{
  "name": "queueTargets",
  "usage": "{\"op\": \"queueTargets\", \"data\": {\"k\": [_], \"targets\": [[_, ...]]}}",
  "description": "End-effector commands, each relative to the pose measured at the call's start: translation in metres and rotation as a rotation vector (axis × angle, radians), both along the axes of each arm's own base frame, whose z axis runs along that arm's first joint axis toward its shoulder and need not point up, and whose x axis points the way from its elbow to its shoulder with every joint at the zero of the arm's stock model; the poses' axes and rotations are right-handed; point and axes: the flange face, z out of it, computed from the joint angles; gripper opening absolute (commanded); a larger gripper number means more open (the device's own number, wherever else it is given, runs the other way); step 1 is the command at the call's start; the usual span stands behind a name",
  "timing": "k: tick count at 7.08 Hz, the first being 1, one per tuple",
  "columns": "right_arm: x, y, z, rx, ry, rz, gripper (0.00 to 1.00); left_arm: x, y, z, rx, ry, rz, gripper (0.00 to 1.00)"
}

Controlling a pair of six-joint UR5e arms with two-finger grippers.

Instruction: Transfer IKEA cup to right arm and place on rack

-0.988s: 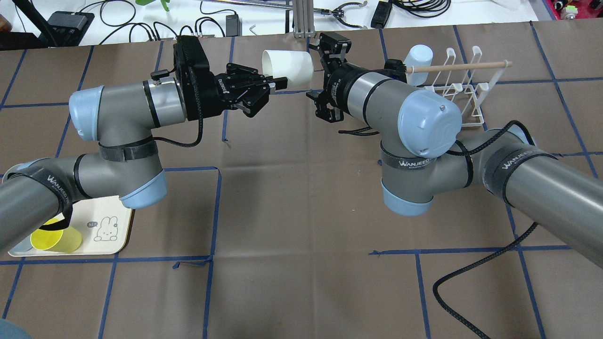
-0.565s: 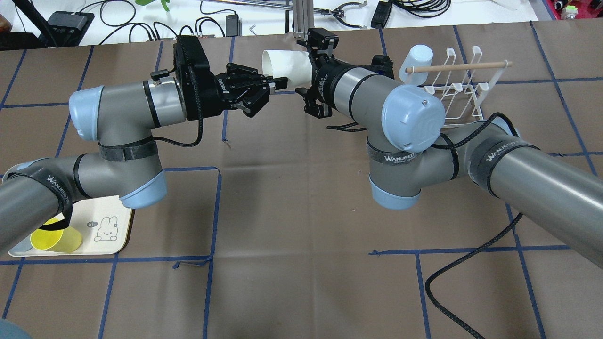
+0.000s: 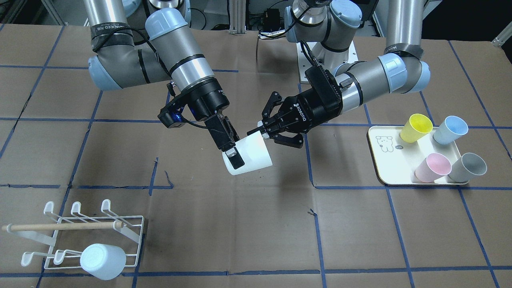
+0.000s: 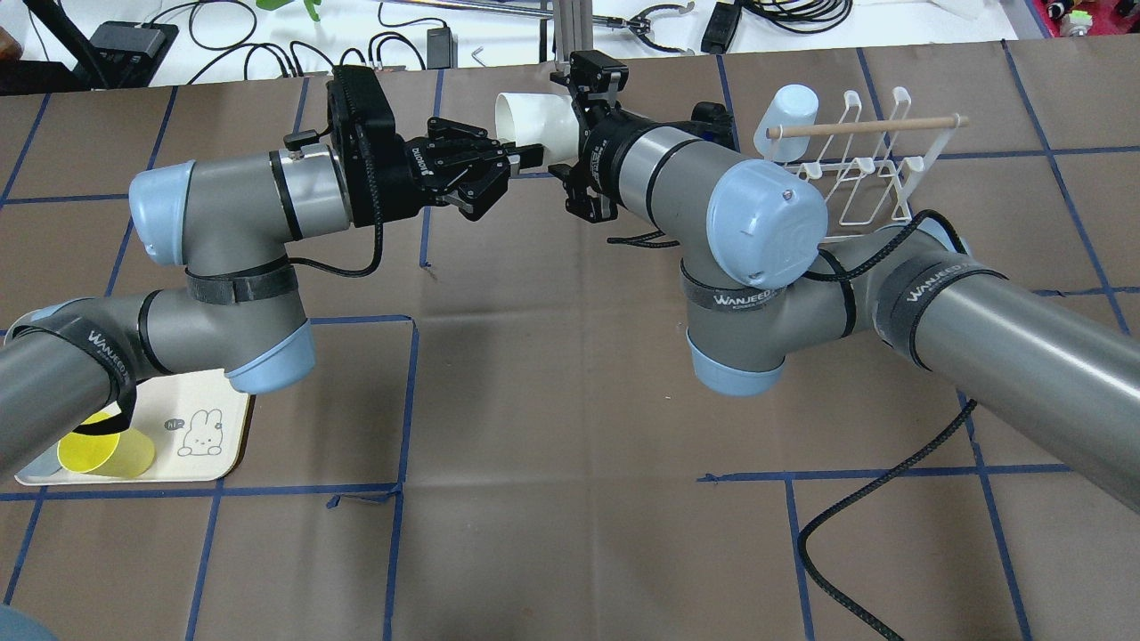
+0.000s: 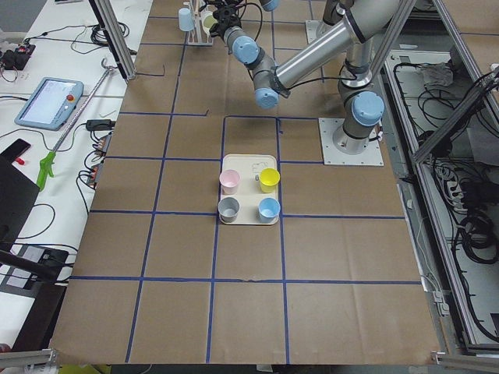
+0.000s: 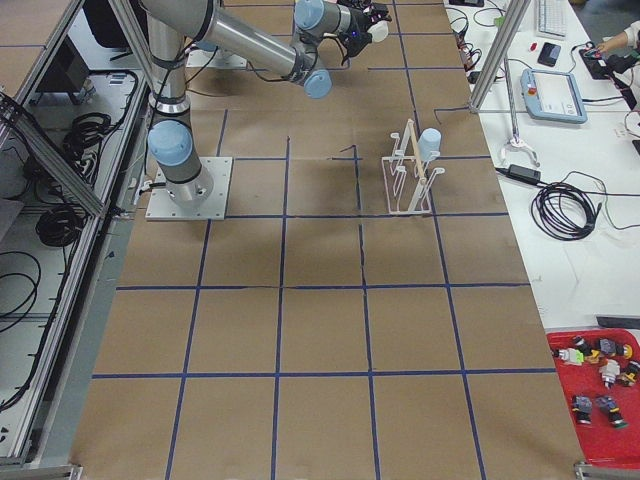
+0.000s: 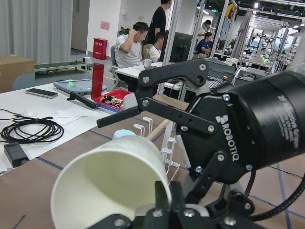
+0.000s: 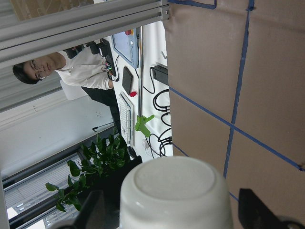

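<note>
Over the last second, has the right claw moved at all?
Yes. In the overhead view the right claw has slid left, away from the rack, and now straddles the white cup that the left claw holds.

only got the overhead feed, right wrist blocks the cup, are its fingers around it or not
Observer: Yes. In the right wrist view the white cup sits base-first inside the right gripper, between its fingers, with a gap showing on each side, so it has not closed.
Operator: ok and where does the left one have it
Observer: By the rim. The front-facing view shows the left gripper pinching the edge of the cup's open end, clear of the right gripper.
Operator: left arm hides the tray, how many cups on it
Observer: Four on the tray: a yellow cup, a blue cup, a pink cup and a grey cup.
</note>
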Motion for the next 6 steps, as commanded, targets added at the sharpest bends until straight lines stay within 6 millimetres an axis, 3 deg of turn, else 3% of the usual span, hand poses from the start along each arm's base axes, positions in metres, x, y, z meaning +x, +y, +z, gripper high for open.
{"op": "queueTargets", "data": {"k": [1, 3, 4, 6], "targets": [[0.0022, -0.0004, -0.0021, 0.002, 0.001, 0.003, 0.97, -0.0001, -0.0004, 0.0006, -0.001, 0.0, 0.0, 0.09], [0.0025, -0.0012, -0.0014, -0.004, 0.005, 0.006, 0.64, 0.0, -0.0011, 0.0018, -0.004, 0.0, 0.0, 0.09], [0.003, -0.0009, -0.0013, -0.004, 0.002, 0.011, 0.56, 0.0, -0.0011, 0.0018, -0.005, -0.002, 0.001, 0.1], [0.0031, -0.0008, -0.0013, -0.003, 0.002, 0.013, 0.52, 0.0, -0.0015, 0.0022, -0.004, -0.001, 0.001, 0.15]]}}
